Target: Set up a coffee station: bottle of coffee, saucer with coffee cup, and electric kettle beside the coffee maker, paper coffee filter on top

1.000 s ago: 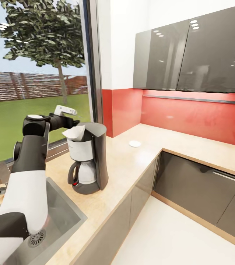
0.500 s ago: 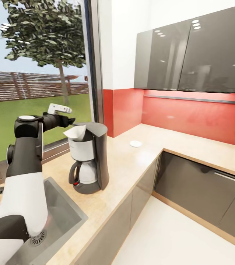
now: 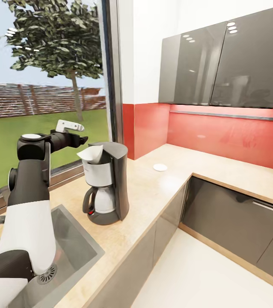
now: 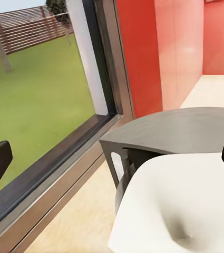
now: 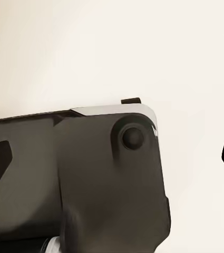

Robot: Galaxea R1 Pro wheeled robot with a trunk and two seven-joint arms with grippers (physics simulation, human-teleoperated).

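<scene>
Filter sits on coffee maker (image 3: 106,184), centre-left of frame.
Left gripper (image 3: 78,140) fingers apart, empty; paper filter (image 3: 92,154) may slip off if bumped.

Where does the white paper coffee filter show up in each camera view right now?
Head view: the white paper coffee filter sits in the top of the dark grey coffee maker, left of centre.
Left wrist view: the filter is at lower right, the machine's grey top behind it.
Right wrist view: not in it.
Shared landmark: the red backsplash.
</scene>
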